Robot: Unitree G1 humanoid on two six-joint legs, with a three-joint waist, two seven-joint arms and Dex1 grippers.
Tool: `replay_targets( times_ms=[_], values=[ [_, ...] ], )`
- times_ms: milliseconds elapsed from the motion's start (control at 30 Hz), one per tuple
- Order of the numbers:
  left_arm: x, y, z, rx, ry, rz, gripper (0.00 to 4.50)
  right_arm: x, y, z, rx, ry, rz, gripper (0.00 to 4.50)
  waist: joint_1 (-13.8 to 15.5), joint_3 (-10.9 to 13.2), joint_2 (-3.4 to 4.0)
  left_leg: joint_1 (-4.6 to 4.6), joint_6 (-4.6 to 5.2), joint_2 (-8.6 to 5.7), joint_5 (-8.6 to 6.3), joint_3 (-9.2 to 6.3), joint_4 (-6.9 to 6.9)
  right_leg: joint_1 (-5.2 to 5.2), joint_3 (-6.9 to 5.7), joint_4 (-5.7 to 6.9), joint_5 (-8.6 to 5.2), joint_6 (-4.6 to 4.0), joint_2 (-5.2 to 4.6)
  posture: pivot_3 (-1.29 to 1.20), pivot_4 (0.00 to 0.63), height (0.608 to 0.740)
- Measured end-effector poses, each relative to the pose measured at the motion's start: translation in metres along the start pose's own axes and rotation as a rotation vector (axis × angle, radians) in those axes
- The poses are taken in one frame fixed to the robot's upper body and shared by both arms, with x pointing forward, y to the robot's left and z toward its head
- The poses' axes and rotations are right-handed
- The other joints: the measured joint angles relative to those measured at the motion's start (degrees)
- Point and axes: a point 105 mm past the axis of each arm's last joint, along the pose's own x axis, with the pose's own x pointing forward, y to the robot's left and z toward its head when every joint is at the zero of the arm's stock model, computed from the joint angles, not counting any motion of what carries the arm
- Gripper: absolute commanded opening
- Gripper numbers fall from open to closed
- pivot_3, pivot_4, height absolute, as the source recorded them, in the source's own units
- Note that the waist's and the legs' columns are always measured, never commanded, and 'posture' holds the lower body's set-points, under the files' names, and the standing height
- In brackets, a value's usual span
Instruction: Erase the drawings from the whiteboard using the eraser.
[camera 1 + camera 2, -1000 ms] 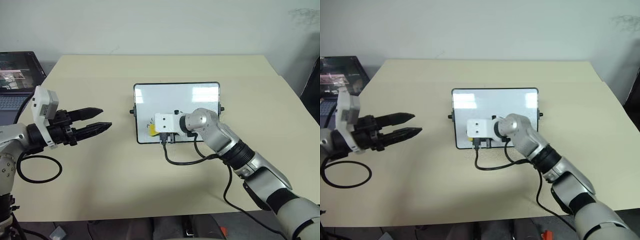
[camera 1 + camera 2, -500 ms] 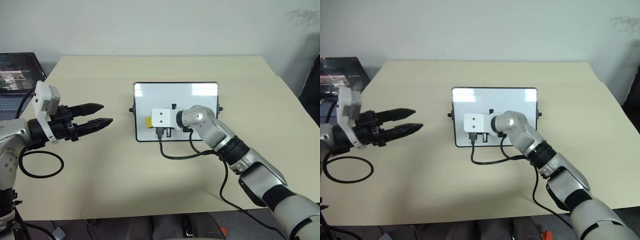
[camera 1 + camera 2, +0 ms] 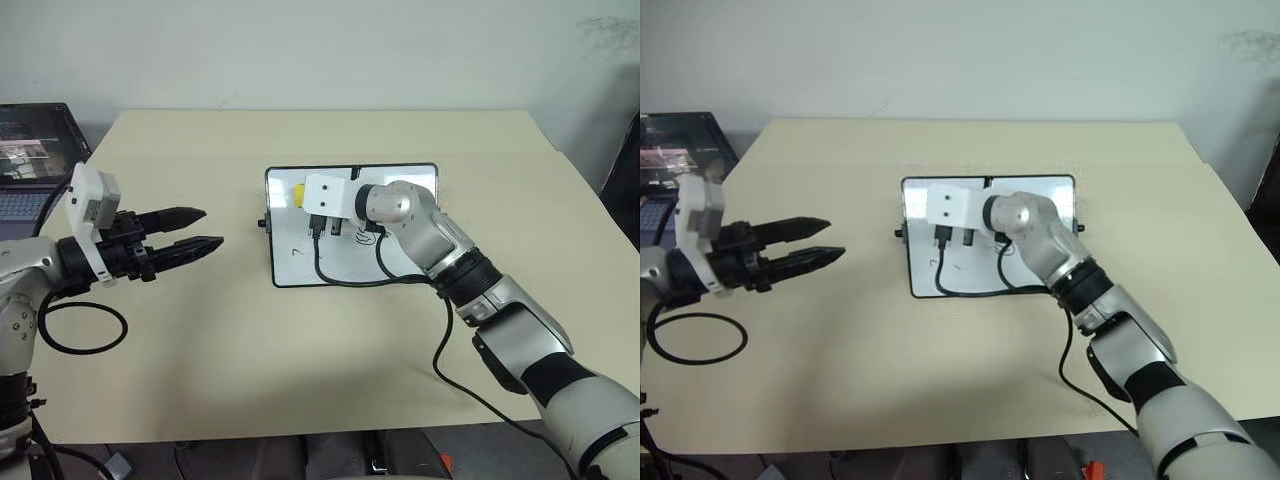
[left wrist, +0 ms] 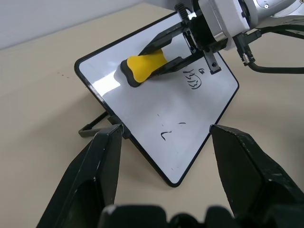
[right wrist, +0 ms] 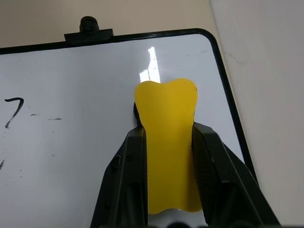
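Eraser point(image 5: 167, 142) sits clamped in the right end effector point(image 5: 167, 156) over the whiteboard's point(image 4: 156, 114) far left corner; drawings point(image 4: 192, 80) lie nearer; the left end effector point(image 3: 195, 230), fingers parted, hovers left of the whiteboard.

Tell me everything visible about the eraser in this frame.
The eraser is a small yellow oblong block with a waisted outline, a matte, smooth top and a dark underside. The right claw is shut on it, one black finger along each long side. It sits over the whiteboard near a far corner, away from the remaining drawings.
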Motion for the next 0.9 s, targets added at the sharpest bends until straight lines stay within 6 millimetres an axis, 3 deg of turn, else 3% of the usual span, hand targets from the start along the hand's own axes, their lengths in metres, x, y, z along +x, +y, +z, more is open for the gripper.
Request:
replay_targets(
  times_ms=[500,733,900],
  values=[
    [0.000,-0.003,-0.009,-0.011,0.023,-0.018,3.14,-0.010,0.098,-0.004,0.031,-0.029,0.407,0.96,0.0,0.0,-0.01,0.00,0.00,-0.01,-0.01,-0.03,0.03,0.01,-0.03,0.00,-0.02,0.01,0.00,0.00,0.150,0.740],
    [0.000,-0.003,-0.010,-0.015,0.028,-0.016,3.14,-0.009,0.100,-0.006,0.028,-0.022,0.403,0.96,0.0,0.0,-0.01,0.01,-0.01,-0.01,0.00,-0.03,0.04,0.02,-0.03,0.01,-0.04,0.02,0.01,0.00,0.150,0.740],
    [0.000,-0.002,-0.011,-0.011,0.032,-0.012,3.14,-0.005,0.077,-0.005,-0.009,-0.009,0.334,0.96,0.0,0.0,-0.01,0.02,-0.01,-0.02,0.00,-0.03,0.05,0.02,-0.03,0.01,-0.03,0.00,0.01,0.00,0.150,0.740]
  ],
)
